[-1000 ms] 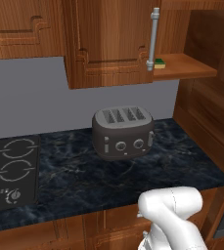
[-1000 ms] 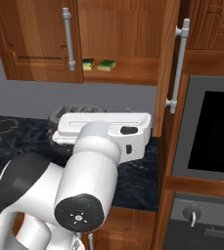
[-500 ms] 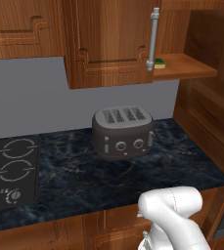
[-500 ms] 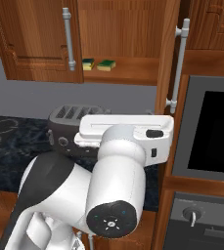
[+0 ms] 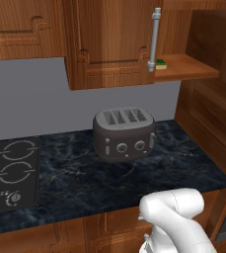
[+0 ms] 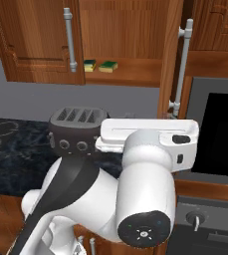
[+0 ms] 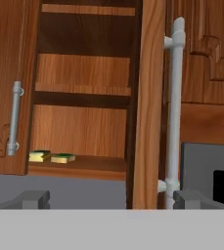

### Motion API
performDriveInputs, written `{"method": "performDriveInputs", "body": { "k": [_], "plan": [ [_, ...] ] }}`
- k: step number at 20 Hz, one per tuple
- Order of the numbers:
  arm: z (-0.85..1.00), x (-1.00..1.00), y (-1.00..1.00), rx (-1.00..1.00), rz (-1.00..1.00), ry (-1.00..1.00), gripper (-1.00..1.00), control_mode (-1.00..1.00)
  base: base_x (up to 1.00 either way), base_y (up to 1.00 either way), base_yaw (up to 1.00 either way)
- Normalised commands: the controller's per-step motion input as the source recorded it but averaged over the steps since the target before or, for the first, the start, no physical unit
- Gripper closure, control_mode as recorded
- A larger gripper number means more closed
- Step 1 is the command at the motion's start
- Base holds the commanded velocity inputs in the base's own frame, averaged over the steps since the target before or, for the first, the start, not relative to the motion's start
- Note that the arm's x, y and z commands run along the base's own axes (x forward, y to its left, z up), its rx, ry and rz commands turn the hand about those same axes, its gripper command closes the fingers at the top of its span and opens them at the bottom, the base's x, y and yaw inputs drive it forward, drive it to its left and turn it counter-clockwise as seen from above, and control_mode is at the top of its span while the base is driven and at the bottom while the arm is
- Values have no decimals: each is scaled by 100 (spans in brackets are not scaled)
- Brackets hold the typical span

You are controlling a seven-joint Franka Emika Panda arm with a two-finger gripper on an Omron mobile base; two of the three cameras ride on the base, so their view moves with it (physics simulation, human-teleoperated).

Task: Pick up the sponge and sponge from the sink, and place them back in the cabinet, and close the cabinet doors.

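Sponges, two of them, lie side by side on the lowest shelf (image 7: 84,165) of the open cabinet (image 7: 84,73): left sponge (image 7: 39,156), right sponge (image 7: 63,158). Both rest flat, the right one dark green scouring face up over yellow body, the left one yellow side up, just beside each other near the shelf's left end and front edge.

Pincer (image 7: 111,199): fingertips (image 7: 33,198) stand wide apart at the bottom of the hand view, nothing between them. Sponges sit above and left of the pincer's midline, well apart from it.

Left cabinet door (image 7: 6,83) is closed, silver bar handle (image 7: 14,118) vertical. Right cabinet door (image 7: 145,102) is seen edge-on, its long handle (image 7: 173,112) facing the camera.

Right base view: same sponges on the shelf, above a grey four-slot toaster (image 6: 78,130) standing on the dark marble surface (image 5: 134,173). Cooktop (image 5: 8,173) at surface's left end.
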Motion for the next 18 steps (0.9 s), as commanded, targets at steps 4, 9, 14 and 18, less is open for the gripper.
{"method": "performDriveInputs", "body": {
  "k": [4, 9, 14, 18],
  "plan": [
    [0, 0, -29, 0, 0, 0, -100, -100, 0, 0, 0],
    [0, 0, -29, 0, 0, 0, -100, -100, 0, 0, 0],
    [0, 0, -25, 0, 0, 0, -100, -100, 0, 0, 0],
    [0, 0, -23, 0, 0, 0, -100, -100, 0, 0, 0]
  ]
}}
